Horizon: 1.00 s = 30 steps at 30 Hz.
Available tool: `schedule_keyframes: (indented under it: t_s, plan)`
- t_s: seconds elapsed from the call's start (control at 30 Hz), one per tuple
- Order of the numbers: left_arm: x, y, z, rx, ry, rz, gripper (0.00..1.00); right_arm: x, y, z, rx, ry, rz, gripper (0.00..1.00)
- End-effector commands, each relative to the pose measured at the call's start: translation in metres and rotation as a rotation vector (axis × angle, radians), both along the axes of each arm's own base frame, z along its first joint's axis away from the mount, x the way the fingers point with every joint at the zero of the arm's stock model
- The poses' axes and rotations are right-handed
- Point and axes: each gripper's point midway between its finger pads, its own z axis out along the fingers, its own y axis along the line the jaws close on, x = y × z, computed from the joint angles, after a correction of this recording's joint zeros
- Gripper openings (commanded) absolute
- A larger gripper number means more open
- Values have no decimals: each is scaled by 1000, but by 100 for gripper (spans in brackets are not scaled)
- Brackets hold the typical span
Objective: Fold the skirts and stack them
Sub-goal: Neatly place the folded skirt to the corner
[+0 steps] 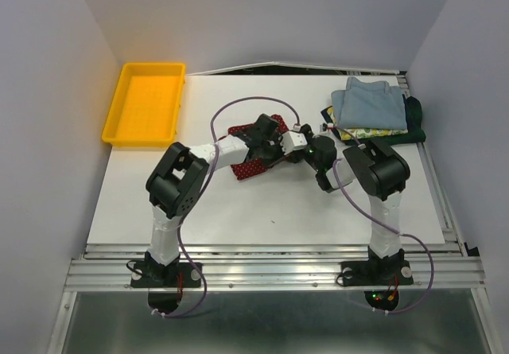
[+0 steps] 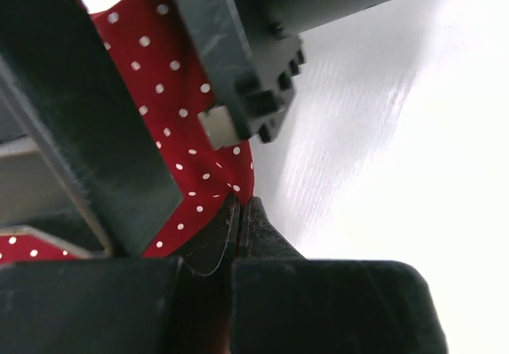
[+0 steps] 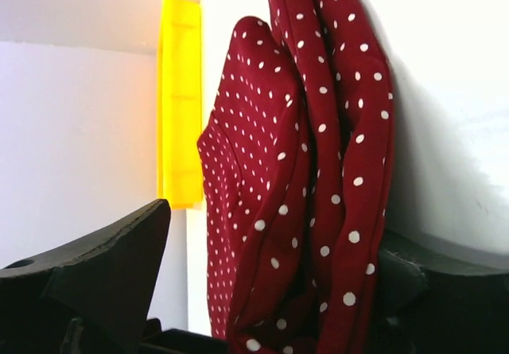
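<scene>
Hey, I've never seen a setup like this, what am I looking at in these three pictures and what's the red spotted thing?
These are two robot arms bolted at the near edge of a white table, each ending in a two-finger gripper.

The wide picture comes from a camera above and behind the arms. The other two come from small cameras on the wrists, so each shows its own fingers up close.

The red spotted thing is a cloth skirt, partly folded, in the middle of the table. The left gripper is shut on an edge of the red skirt. The right gripper has its fingers wide apart with bunched folds of the same skirt between them; it does not look clamped yet.

At the far right is a pile of folded skirts, a light blue one on top. At the far left sits a yellow tray.
</scene>
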Motion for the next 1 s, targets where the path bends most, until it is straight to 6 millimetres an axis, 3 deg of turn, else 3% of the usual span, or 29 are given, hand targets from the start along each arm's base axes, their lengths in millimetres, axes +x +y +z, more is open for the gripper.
schedule_keyframes:
  t_s: [0.0, 0.1, 0.13, 0.2, 0.23, 0.3, 0.33, 0.37, 0.4, 0.47, 0.5, 0.57, 0.6, 0.63, 0.77, 0.97]
  plan:
    - [3, -13, 13, -54, 16, -24, 0, -26, -24, -109, -236, 235, -41, 71]
    - [1, -13, 14, -55, 21, -24, 0, -24, -27, -110, -303, 191, -23, 54]
    - [2, -12, 18, -61, 15, -22, 2, -22, -30, -109, -330, 175, -30, 39]
    - [-1, -10, 20, -69, 19, -22, 11, -16, -34, -104, -418, 109, -20, 20]
    - [-2, -9, 28, -80, 9, -21, 21, -13, -34, -99, -443, 91, -13, 9]
    - [-6, -4, 34, -96, 24, -15, 28, -5, -35, -88, -537, 22, 21, 3]
    - [-6, -1, 49, -120, 15, -9, 34, 0, -34, -71, -562, -30, 27, 2]
    - [-8, 3, 54, -129, 25, 0, 37, 3, -34, -62, -595, -63, 36, 1]
    - [-6, 12, 73, -169, 29, 29, 40, 7, -38, -56, -667, -96, 51, 1]
    - [-3, 25, 85, -197, 34, 74, 45, 14, -41, -28, -726, -165, 43, 1]
    - [-1, 33, 100, -224, 30, 121, 46, 16, -47, -25, -806, -194, 54, 1]
    - [10, 59, 105, -251, 43, 220, 47, 20, -51, -2, -865, -259, 44, 1]
    - [11, 68, 112, -285, 69, 282, 47, 21, -58, 1, -948, -288, 54, 1]
    - [19, 87, 109, -299, 89, 346, 47, 22, -61, 5, -984, -306, 54, 1]
    - [25, 117, 102, -368, 192, 480, 47, 24, -74, 16, -1160, -405, 70, 1]
    - [14, 118, 60, -425, 425, 604, 47, 21, -63, 34, -1211, -550, 142, 1]
